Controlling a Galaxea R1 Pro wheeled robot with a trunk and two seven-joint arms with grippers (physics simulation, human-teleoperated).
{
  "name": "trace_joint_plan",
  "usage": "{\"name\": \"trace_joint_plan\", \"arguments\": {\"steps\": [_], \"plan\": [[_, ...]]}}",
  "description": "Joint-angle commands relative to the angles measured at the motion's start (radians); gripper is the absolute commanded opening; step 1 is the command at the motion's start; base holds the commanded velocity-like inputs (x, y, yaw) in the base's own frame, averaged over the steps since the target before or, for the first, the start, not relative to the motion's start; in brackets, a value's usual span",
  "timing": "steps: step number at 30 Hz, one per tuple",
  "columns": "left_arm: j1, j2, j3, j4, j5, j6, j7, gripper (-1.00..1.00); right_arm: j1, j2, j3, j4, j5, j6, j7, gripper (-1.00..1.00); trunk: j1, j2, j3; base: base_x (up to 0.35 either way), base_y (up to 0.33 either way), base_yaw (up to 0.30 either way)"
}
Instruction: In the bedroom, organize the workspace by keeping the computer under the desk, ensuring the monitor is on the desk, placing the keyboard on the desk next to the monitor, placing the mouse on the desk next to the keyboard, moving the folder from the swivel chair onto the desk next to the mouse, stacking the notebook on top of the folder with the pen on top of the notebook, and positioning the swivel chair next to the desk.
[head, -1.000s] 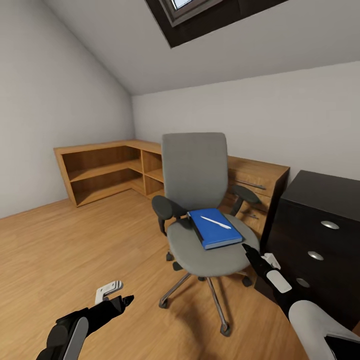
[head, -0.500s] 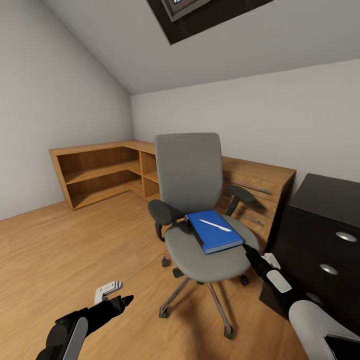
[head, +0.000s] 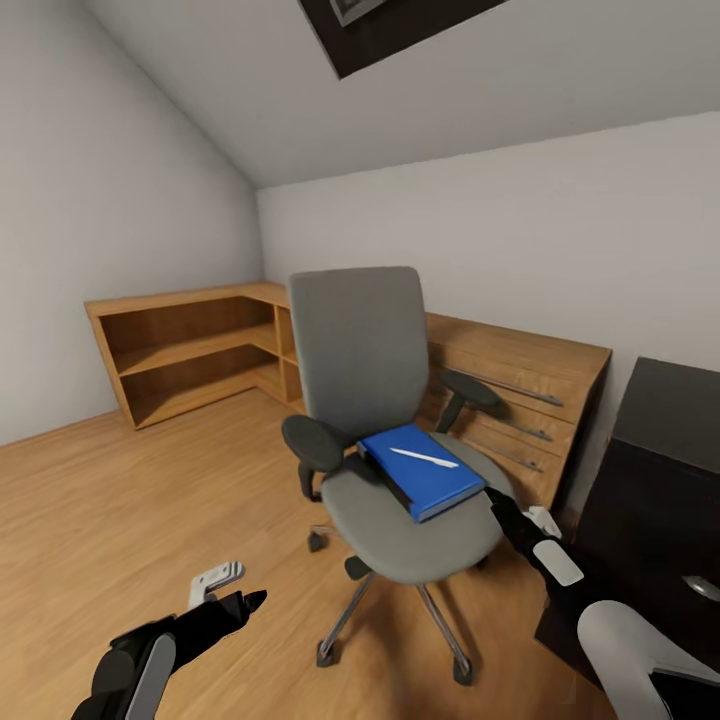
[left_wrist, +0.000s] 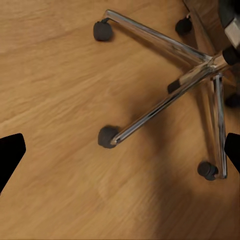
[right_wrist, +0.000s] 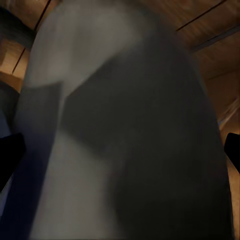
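The grey swivel chair (head: 365, 350) stands mid-room on its chrome base (left_wrist: 165, 102). On its seat lies the blue folder (head: 432, 480), and the white pen (head: 424, 458) rests on top of it. A dark thin edge runs along the folder's left side; I cannot tell whether it is the notebook. The black desk (head: 665, 470) with a silver knob is at the right. My right gripper (head: 515, 510) is open at the seat's right rim, near the folder's corner. My left gripper (head: 238, 592) hangs open over the floor, left of the chair base. Computer, monitor, keyboard and mouse are out of view.
A light wooden drawer cabinet (head: 520, 390) stands behind the chair, and open wooden shelves (head: 190, 350) run along the corner at the back left. A sloped ceiling comes down toward the back wall. Bare wood floor (head: 120, 500) spreads left of the chair.
The camera has moved closer to the chair, so the desk has slid toward the picture's right edge. Both grippers keep their pose; folder and pen lie as before.
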Motion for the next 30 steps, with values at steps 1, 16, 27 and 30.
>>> {"name": "trace_joint_plan", "arguments": {"steps": [1,16,27,30], "plan": [[-0.001,-0.001,0.003,-0.001,-0.002,0.006,-0.006,1.00,-0.001,0.001,-0.006,-0.001,-0.008,0.007,0.005,1.00,0.000,0.000,-0.001,0.322,0.000,0.000],[-0.001,-0.001,0.000,-0.001,-0.002,0.007,-0.006,1.00,-0.001,0.001,-0.006,0.001,-0.008,0.007,0.005,1.00,0.000,0.000,-0.001,-0.083,0.000,0.000],[-0.001,0.000,0.003,-0.001,-0.002,0.007,-0.006,1.00,-0.001,0.013,-0.003,0.002,0.007,0.007,0.005,1.00,0.000,0.000,-0.001,0.038,0.103,0.000],[-0.001,0.000,0.003,-0.001,-0.002,0.007,-0.006,1.00,-0.001,0.019,-0.002,0.002,0.022,0.006,0.005,1.00,0.000,0.000,-0.001,-0.012,0.062,0.000]]}}
